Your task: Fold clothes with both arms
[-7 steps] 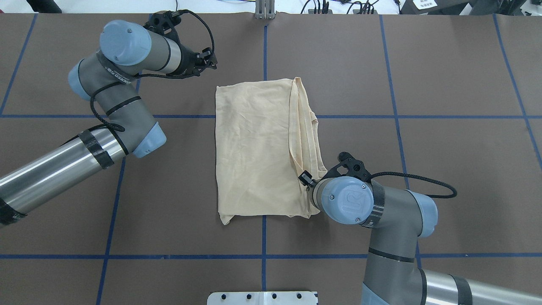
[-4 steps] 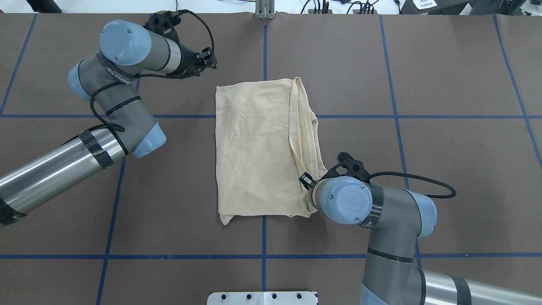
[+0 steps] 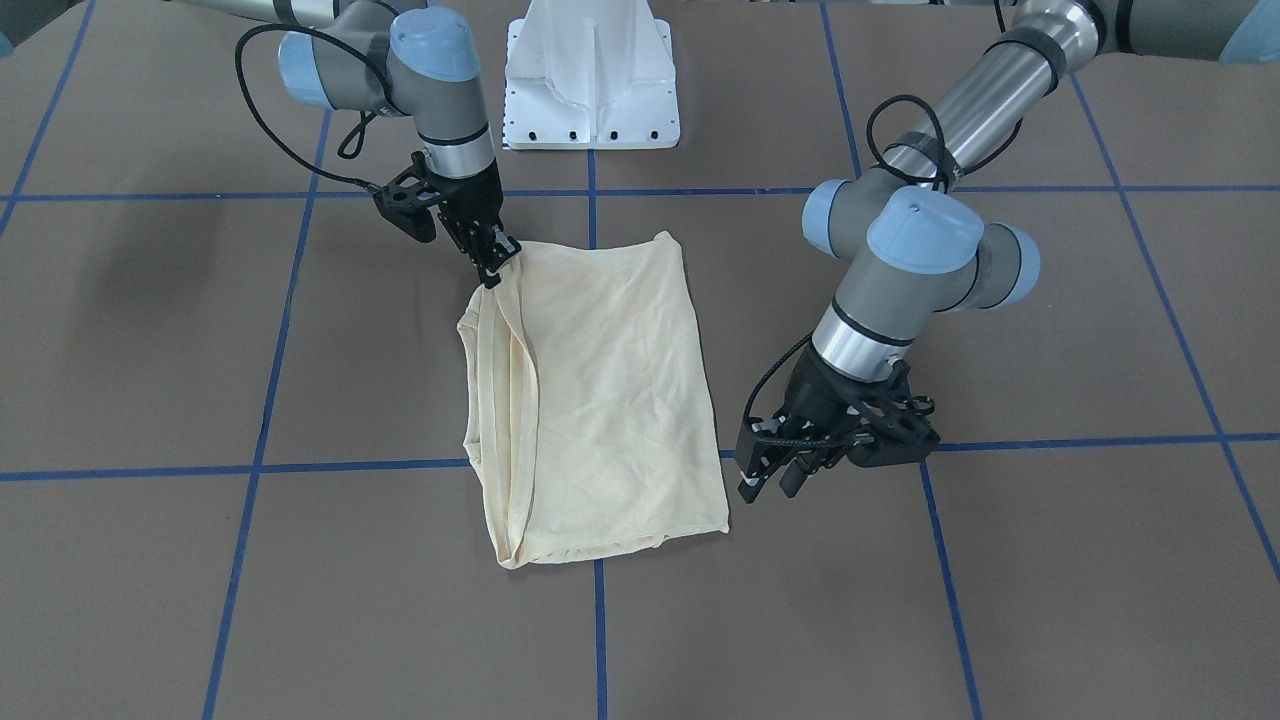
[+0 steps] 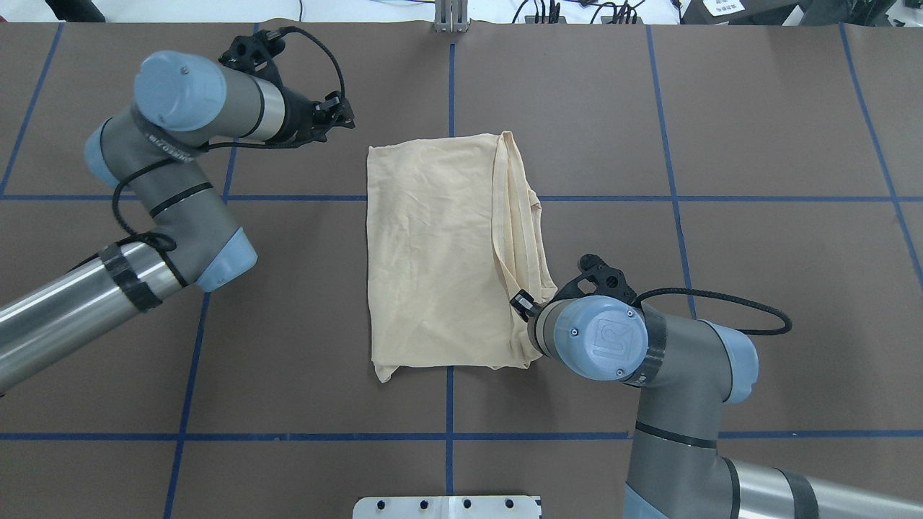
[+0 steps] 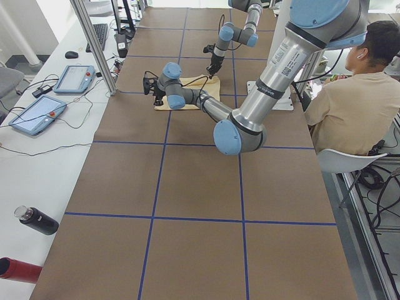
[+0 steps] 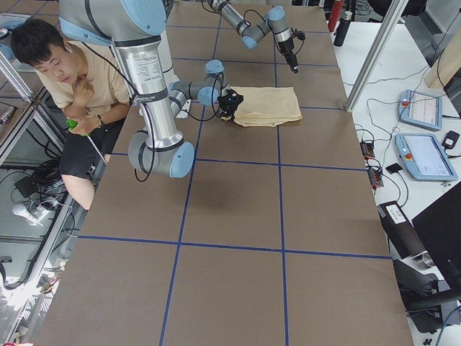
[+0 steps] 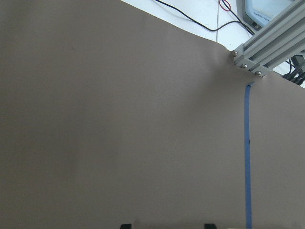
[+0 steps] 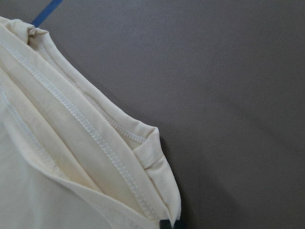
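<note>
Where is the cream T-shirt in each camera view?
Front-facing: T-shirt at centre, stacked hems on its left.
Overhead: T-shirt at centre, hems on its right.
Exterior left: T-shirt far off, upper middle.
Exterior right: T-shirt upper middle.
Left wrist: not in it.
Right wrist: T-shirt fills the left half.
Shared landmark: the blue tape line running under it to the white pedestal.

Plain pale cream-yellow T-shirt [image 4: 433, 245]; dull brown table [image 4: 793, 108] (thin blue grid lines [image 4: 721, 198] across it).

Overhead and front cameras face each other across the table [image 4: 721, 252], sharing the T-shirt [image 4: 433, 252]; end cameras look lengthwise; wrist cameras sit close.
</note>
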Robot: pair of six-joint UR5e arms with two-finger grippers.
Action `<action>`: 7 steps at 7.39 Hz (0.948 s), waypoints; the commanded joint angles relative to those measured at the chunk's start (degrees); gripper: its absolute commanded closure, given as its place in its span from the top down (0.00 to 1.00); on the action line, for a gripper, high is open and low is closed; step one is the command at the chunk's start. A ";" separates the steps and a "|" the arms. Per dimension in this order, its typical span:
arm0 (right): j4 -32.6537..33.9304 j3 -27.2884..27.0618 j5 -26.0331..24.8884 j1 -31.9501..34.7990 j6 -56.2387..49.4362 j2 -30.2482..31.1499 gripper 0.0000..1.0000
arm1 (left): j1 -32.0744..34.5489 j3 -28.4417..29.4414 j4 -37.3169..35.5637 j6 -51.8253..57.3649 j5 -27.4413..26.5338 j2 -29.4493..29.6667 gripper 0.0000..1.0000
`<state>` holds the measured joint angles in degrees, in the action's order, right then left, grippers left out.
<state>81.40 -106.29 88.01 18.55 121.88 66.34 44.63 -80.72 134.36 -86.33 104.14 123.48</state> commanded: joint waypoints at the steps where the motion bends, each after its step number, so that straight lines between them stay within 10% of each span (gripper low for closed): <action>1: 0.42 -1.81 0.06 0.17 0.02 1.25 0.00 | -7.58 -15.11 -0.06 -14.93 -5.04 -11.20 0.60; 7: 0.42 -2.52 0.06 0.09 0.02 1.87 0.00 | -29.86 -23.70 -7.35 -32.68 -21.52 -16.26 0.51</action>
<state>81.83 -108.76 88.00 18.61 121.93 68.19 16.15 -104.34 127.55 -118.18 83.27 106.84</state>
